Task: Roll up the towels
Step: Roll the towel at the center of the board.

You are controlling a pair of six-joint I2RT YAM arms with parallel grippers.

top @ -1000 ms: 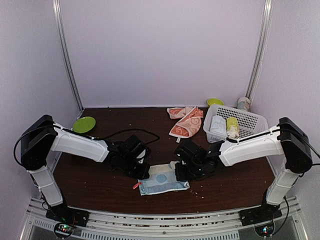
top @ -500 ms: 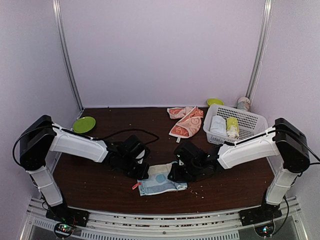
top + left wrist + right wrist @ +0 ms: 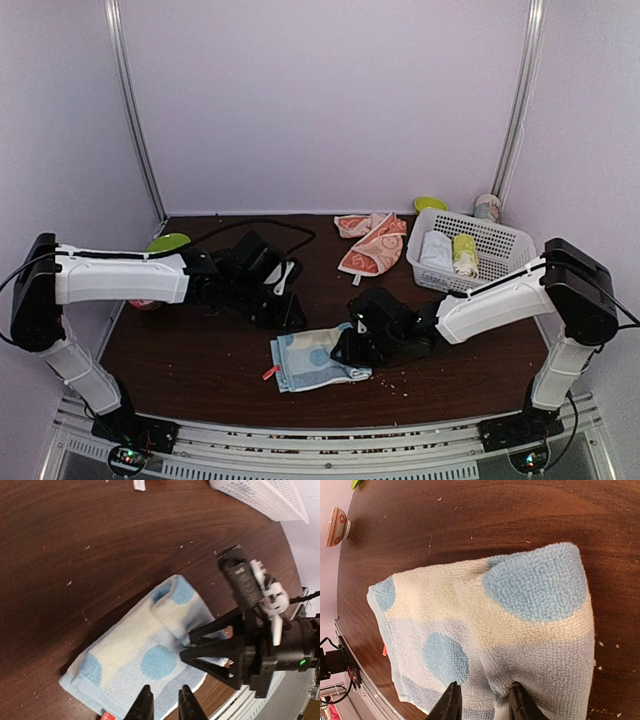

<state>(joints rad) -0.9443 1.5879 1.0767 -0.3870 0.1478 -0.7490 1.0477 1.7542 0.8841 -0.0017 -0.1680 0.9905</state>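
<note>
Two towels are mine to roll, and the blue dotted towel (image 3: pixel 312 357) is the one in hand. It lies on the bench (image 3: pixel 200 370) near the front edge, between my arms, with one end turned over into a loose first lip. The orange towel (image 3: pixel 372 243) lies crumpled at the back, just beside the basket (image 3: pixel 500 238), untouched.

My right end effector (image 3: pixel 481 702) sits low at the turned end. Its fingers are parted part-way with cloth under the gap, and they do not look clamped on it. My left end effector (image 3: pixel 164 707) hangs on the towel's far side, apart from it, narrow and holding nothing.

To do this well, I judge the left should come down to the lip's other corner so that both corners turn together; otherwise the roll may cone. The lip wants tucking tight first, since terry this soft will likely spring back. Then I would roll toward the end with the red tag (image 3: pixel 105 716).

From above I get the layout, including the white roll (image 3: pixel 437 250) and yellow-green roll (image 3: pixel 465 255) in the basket, but there the lip reads as a mere crease. The left wrist view shows it as a raised curl with my right fingers at its side. The right wrist view shows the overlapped layer's edge and, plainly, a small bowl (image 3: pixel 337 526) that the top view nearly hides under my left arm.
</note>
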